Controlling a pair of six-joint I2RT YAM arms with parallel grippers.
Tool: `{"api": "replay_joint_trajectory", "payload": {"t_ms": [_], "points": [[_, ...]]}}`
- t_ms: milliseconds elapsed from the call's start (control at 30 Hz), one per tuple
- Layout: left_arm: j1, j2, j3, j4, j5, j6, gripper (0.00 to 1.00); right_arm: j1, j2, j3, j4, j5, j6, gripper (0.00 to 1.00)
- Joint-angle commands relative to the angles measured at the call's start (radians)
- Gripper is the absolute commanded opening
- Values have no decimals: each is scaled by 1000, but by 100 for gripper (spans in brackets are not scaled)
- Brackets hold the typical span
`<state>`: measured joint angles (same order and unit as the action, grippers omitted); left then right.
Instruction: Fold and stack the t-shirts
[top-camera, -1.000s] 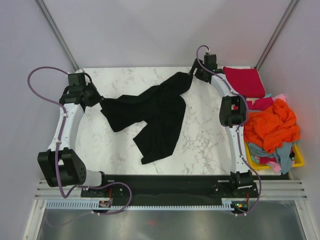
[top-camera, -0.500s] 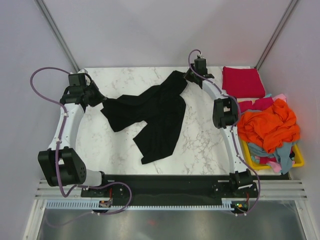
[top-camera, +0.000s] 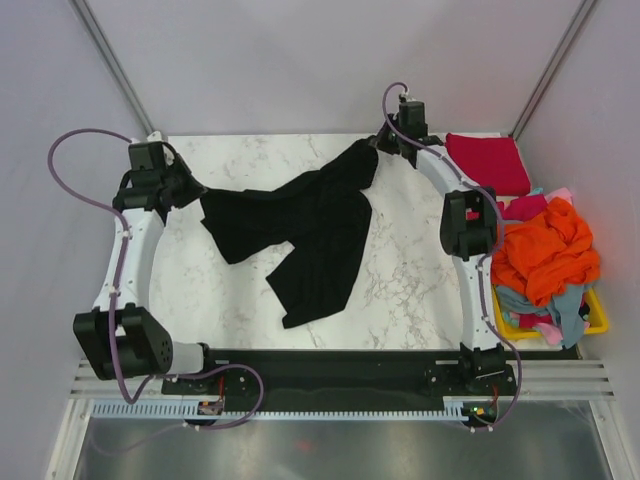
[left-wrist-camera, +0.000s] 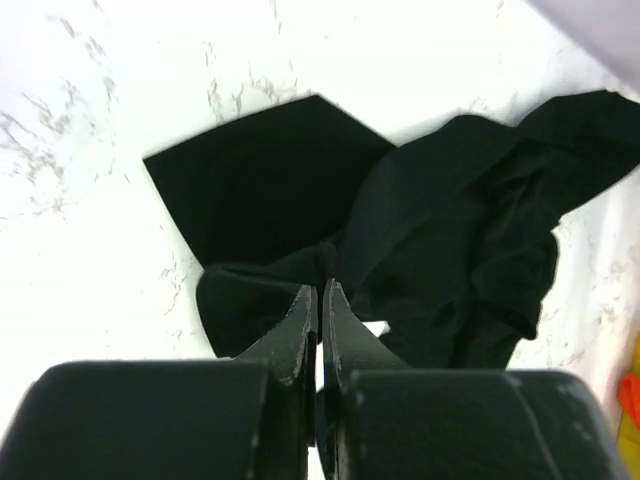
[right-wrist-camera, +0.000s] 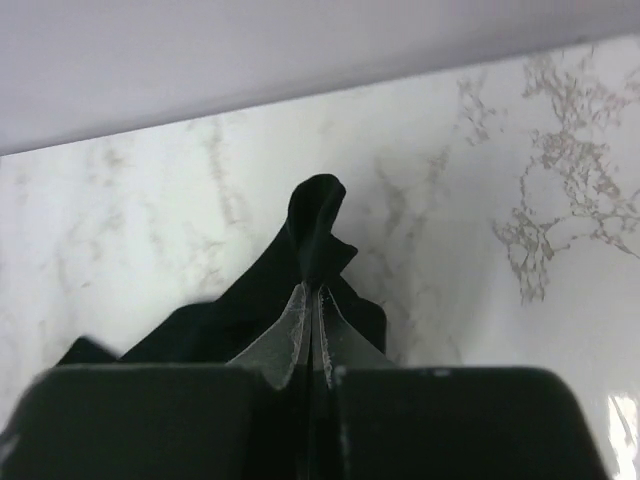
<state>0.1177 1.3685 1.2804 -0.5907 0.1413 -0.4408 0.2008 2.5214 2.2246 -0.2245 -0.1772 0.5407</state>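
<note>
A large black t-shirt (top-camera: 310, 225) lies crumpled across the marble table (top-camera: 410, 270). My left gripper (top-camera: 197, 197) is shut on its left edge; the wrist view shows the black t-shirt (left-wrist-camera: 440, 240) pinched at my left gripper (left-wrist-camera: 321, 290). At the far right corner of the cloth, my right gripper (top-camera: 378, 148) is shut on a bunched fold of the black t-shirt (right-wrist-camera: 318, 225), seen at my right gripper (right-wrist-camera: 312, 292). A folded crimson t-shirt (top-camera: 488, 163) lies at the back right. Orange (top-camera: 545, 250), light blue (top-camera: 570, 312) and pink (top-camera: 530, 320) t-shirts are heaped at the right.
A yellow basket (top-camera: 597, 318) at the table's right edge holds the heap of t-shirts. Grey walls close in the table at the back and sides. Bare marble shows at the front left and front right of the black cloth.
My right gripper went from open to shut on the far right corner of the black t-shirt, after shifting a little left and back. My left arm rose slightly with its held edge.
</note>
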Motion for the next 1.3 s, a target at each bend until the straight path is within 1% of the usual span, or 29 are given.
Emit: {"api": "replay_joint_trajectory", "payload": {"t_ms": [0, 33, 67, 100, 133, 167, 200, 233, 267, 333, 367, 400, 433, 467, 533, 567, 700, 800, 867, 900, 933, 1000, 1033, 1067, 1100, 1133, 1167, 1233, 1267], "points": [[5, -121, 131, 19, -26, 53, 2, 15, -401, -101, 66, -48, -93, 0], [5, -134, 149, 11, -20, 57, 2, 17, -462, -136, 73, -50, -102, 0], [7, -152, 164, 3, -13, 74, 2, 20, -575, -169, 80, -51, -111, 0], [5, -172, 187, 3, -14, 86, 2, 20, -632, -228, 83, -53, -119, 0], [5, -219, 195, 5, -20, 96, 2, 20, -686, -258, 88, -62, -137, 0], [7, -244, 201, 3, -49, 106, 2, 20, -790, -284, 93, -73, -151, 0], [7, -268, 215, 5, -60, 112, 2, 20, -841, -328, 99, -85, -162, 0], [5, -316, 223, 6, -71, 119, 2, 20, -892, -347, 109, -114, -188, 0], [7, -337, 230, 6, -71, 126, 2, 20, -988, -364, 111, -129, -202, 0], [7, -396, 252, 12, -54, 132, 2, 20, -1087, -411, 126, -154, -243, 0], [7, -414, 260, 12, -51, 137, 2, 20, -1180, -425, 129, -160, -255, 0], [7, -431, 269, 11, -49, 139, 2, 19, -1226, -439, 129, -157, -269, 0], [7, -451, 281, 11, -49, 140, 2, 20, -1271, -462, 128, -151, -278, 0], [5, -486, 289, 11, -55, 143, 2, 19, -1353, -471, 123, -140, -298, 0], [7, -526, 312, 11, -75, 145, 2, 20, -1429, -485, 116, -101, -318, 0], [7, -542, 319, 11, -89, 152, 2, 19, -1494, -487, 108, -78, -327, 0], [-3, -591, 401, 12, -121, 192, 2, 20, -1598, -464, 109, 49, -378, 0], [-12, -589, 439, 41, -140, 214, 2, 20, -1600, -407, 111, 93, -403, 0], [-16, -550, 473, 58, -135, 227, 2, 20, -1549, -366, 117, 116, -418, 0], [-18, -527, 518, 61, -131, 229, 2, 22, -1521, -315, 119, 126, -426, 0], [-18, -463, 540, 60, -126, 232, 2, 20, -1488, -287, 119, 145, -436, 0], [-19, -381, 603, 40, -132, 229, 2, 20, -1364, -202, 117, 156, -438, 0], [-18, -303, 622, 34, -135, 228, 2, 20, -1315, -169, 110, 159, -426, 0], [-18, -254, 638, 29, -134, 228, 2, 22, -1211, -136, 99, 154, -421, 0], [-18, -212, 655, 29, -135, 226, 2, 20, -1155, -73, 90, 153, -413, 0], [-16, -174, 658, 32, -134, 226, 2, 20, -1100, -47, 74, 154, -403, 0], [-16, -75, 665, 34, -140, 229, 2, 19, -998, -34, 77, 151, -386, 0], [-13, 36, 681, 34, -163, 237, 2, 15, -882, 10, 76, 147, -360, 0], [-3, 147, 698, 34, -160, 234, 2, 14, -755, 54, 71, 134, -342, 0]]}}
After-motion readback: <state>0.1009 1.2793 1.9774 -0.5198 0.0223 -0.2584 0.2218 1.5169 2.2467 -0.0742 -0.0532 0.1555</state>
